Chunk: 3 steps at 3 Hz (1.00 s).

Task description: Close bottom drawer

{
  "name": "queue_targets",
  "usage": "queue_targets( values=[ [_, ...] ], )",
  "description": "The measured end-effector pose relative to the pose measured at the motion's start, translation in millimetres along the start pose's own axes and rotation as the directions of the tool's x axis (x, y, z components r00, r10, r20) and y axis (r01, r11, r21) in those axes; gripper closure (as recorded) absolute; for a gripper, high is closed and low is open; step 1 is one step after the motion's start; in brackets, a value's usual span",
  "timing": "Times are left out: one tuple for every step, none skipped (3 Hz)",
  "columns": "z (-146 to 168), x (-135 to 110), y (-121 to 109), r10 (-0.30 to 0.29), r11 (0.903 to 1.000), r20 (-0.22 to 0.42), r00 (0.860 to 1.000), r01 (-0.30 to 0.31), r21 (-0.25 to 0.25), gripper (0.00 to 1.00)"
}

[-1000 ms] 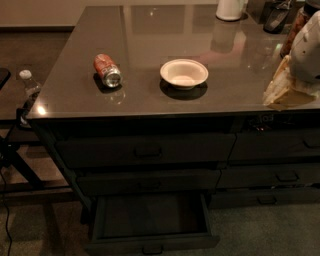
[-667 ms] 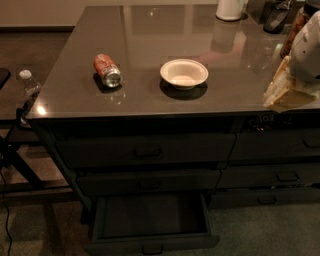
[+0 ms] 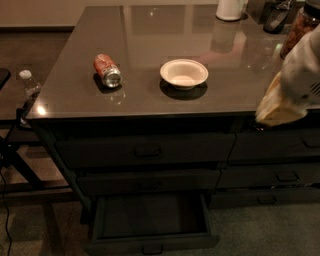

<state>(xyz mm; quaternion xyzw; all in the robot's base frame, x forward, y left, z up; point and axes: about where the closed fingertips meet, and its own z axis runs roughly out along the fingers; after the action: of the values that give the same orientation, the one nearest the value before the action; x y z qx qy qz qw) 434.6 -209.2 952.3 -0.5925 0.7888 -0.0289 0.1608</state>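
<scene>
The bottom drawer (image 3: 150,244) is the lowest of the wide three-drawer stack under the dark countertop (image 3: 150,95). It stands pulled out toward me, and its shallow dark tray shows empty. Its small dark pull sits at the middle of the flat front, near the bottom edge of the view. The two wide drawers above it are shut. My gripper (image 3: 279,107) is the pale, tan-tipped shape at the right edge, over the counter's front edge. It is well above and to the right of the drawer and touches nothing I can see.
A red can (image 3: 107,70) lies on its side on the counter, left of a white bowl (image 3: 183,73). A white container (image 3: 231,9) and jars stand at the back right. A narrower drawer stack (image 3: 280,175) is at the right. A water bottle (image 3: 29,87) stands at the left.
</scene>
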Motion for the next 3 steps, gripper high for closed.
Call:
queue_targets(
  values=[
    [63.1,6.5,36.0,0.043,0.9945,-0.003,0.999,-0.043,-0.096,1.0],
    [131.1,16.1,75.1,0.062,0.9759,-0.033,0.998,-0.067,-0.208,1.0],
    [131.0,16.1,75.0,0.062,0.9759,-0.033,0.998,-0.067,-0.207,1.0]
  ],
)
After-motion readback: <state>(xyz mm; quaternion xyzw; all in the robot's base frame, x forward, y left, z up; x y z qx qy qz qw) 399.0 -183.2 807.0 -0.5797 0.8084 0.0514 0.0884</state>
